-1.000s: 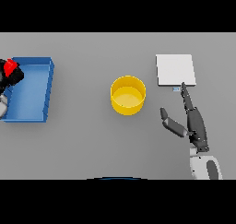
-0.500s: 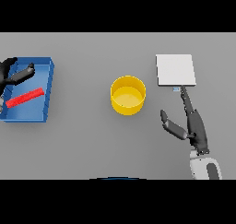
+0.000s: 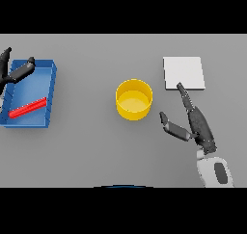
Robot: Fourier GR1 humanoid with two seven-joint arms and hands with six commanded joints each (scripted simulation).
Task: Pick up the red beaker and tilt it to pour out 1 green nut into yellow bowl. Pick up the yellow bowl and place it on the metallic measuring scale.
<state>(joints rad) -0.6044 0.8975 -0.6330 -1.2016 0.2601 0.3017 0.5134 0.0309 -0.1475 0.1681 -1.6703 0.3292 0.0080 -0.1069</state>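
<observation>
Your right hand (image 3: pixel 197 124) lies flat, fingers straight toward the scale (image 3: pixel 183 72), thumb spread wide, holding nothing; your left hand (image 3: pixel 14 71) hovers spread open over the blue tray (image 3: pixel 50 91)

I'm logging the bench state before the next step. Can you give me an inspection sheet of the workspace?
Surface: grey table, flat.
Job's things: red beaker lying in the blue tray; yellow bowl mid-table; metallic measuring scale bare, at the right.
Clutter: nothing seen.
Hands: left hand open over the tray's far left corner; right hand open, fingers reaching the scale's near edge.
Cables: nothing seen.
Surroundings: nothing seen.
</observation>
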